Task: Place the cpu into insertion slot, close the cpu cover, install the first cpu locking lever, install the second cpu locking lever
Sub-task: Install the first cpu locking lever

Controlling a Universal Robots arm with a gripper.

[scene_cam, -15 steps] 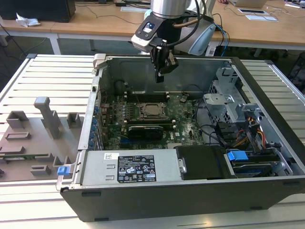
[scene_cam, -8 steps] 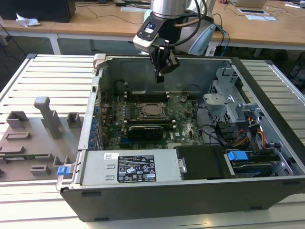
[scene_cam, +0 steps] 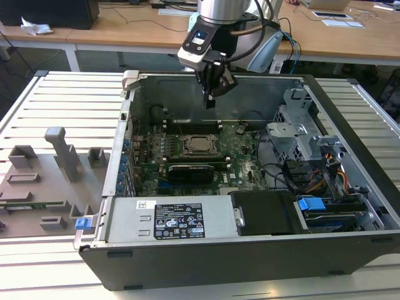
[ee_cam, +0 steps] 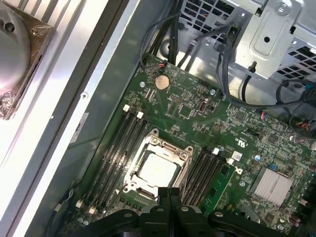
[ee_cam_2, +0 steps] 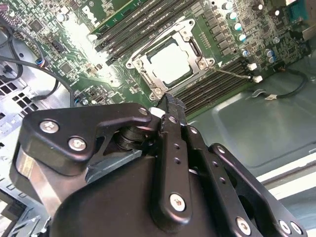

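Your tool [scene_cam: 209, 102] hangs over the open computer case [scene_cam: 219, 253] on the slatted worktop [scene_cam: 62, 94], and in both wrist views its fingers are clenched tight together on nothing. In the exterior view the chip [ee_cam: 157, 170] lies at six o'clock from the tool, well apart from it. It is seated in the slot [scene_cam: 185, 150] on the green board [ee_cam: 197, 108], and the metal cover [ee_cam: 170, 145] lies flat around the chip, framing its silvery top.

Gripper [scene_cam: 210, 100] above the cpu cover [scene_cam: 199, 145], well apart.
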